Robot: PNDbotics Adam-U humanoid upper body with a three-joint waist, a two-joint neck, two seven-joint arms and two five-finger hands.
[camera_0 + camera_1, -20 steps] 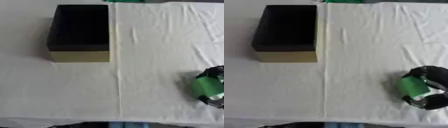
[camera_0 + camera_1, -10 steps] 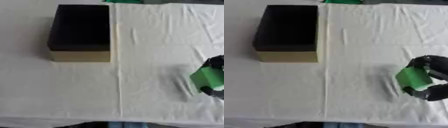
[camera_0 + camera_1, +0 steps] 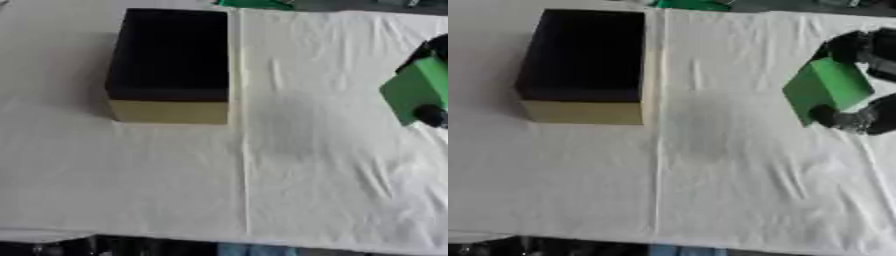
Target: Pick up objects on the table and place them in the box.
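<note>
My right hand (image 3: 866, 114) is at the right edge, lifted above the table, its black fingers and thumb curled round a green block (image 3: 826, 89). The block is tilted. An open box (image 3: 171, 65) with a black inside and tan walls sits at the upper left on the white tablecloth. The block is well to the right of the box, apart from it. My left hand shows in neither view.
A white wrinkled cloth (image 3: 289, 165) covers the table, with a crease running down the middle. Something green (image 3: 254, 4) lies at the far edge beyond the box. The table's front edge runs along the bottom.
My right hand has risen from the lower right of the table with the green block in it and moved upward in view, toward the far side and slightly left.
</note>
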